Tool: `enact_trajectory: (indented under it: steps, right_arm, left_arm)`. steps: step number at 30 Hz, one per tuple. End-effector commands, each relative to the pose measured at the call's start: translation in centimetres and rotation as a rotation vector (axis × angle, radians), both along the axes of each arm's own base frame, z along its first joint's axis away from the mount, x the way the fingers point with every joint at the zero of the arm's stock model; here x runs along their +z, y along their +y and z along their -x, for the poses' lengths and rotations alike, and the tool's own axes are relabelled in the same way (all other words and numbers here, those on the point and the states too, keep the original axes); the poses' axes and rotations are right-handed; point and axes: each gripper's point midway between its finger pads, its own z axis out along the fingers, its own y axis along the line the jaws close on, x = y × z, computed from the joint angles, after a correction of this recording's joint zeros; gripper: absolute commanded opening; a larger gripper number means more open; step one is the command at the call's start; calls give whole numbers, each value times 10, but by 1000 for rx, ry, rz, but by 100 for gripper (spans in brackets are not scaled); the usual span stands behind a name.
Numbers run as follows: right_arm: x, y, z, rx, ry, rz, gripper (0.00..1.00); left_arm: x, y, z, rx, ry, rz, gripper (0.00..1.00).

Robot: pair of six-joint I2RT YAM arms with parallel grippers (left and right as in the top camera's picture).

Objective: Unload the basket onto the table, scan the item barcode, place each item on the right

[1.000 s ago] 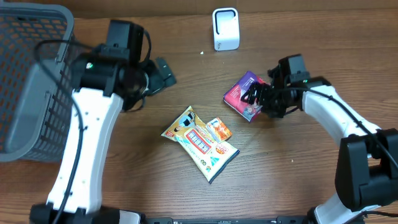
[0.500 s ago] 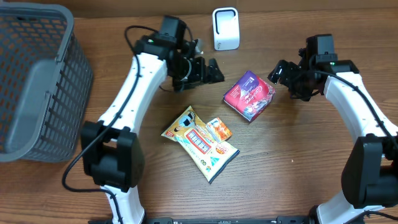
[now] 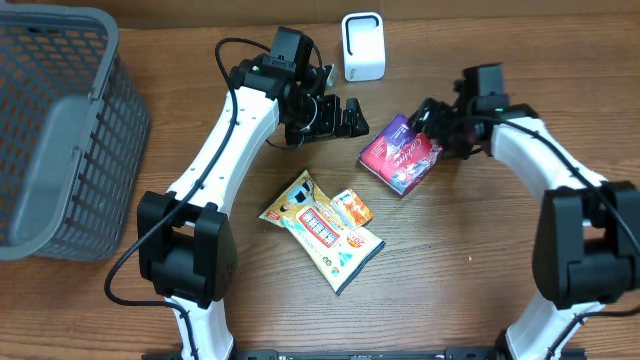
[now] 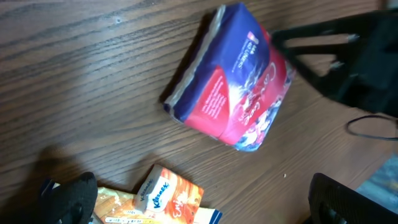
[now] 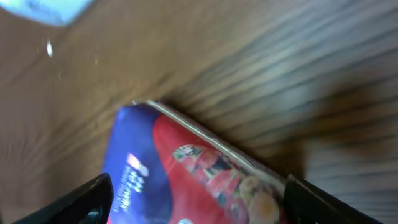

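Packet [image 3: 400, 155], red and purple, is seen lying flat on the bench [image 3: 500, 290], right of centre. Nearest the robot, a yellow snack pouch [image 3: 320, 232] is laid at mid-bench, with an orange tissue pack [image 3: 352, 208] touching its far right corner. Beyond these, the packet's right end is flanked by the right claw [image 3: 432, 128], its jaws spread wide to either side. Contact cannot be judged from the blurred wrist view. Left claw [image 3: 357, 118] is recorded open and empty, just left of the packet. Farthest back, a white scanner [image 3: 363, 45] is seen near the rear edge. A grey basket [image 3: 60, 130] is noted at far left.
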Motion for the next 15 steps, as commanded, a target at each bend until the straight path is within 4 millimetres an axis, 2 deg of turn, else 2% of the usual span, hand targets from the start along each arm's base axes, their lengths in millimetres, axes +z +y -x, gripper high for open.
enact_trajectory:
  steps: [1,5,7,15]
  right_arm:
    - [-9,37,18,90,61,-104,88]
    - [7,69,22,184,41,-219,88]
    - [23,85,20,255,-2,-275,89]
    - [43,85,7,259,-38,-285,89]
  left_arm:
    - [-6,6,-2,-38,-26,-34,100]
    - [-11,14,-5,-22,-34,-85,100]
    - [-13,19,-6,-14,-42,-120,100]
    - [-17,24,-16,-70,-116,-167,100]
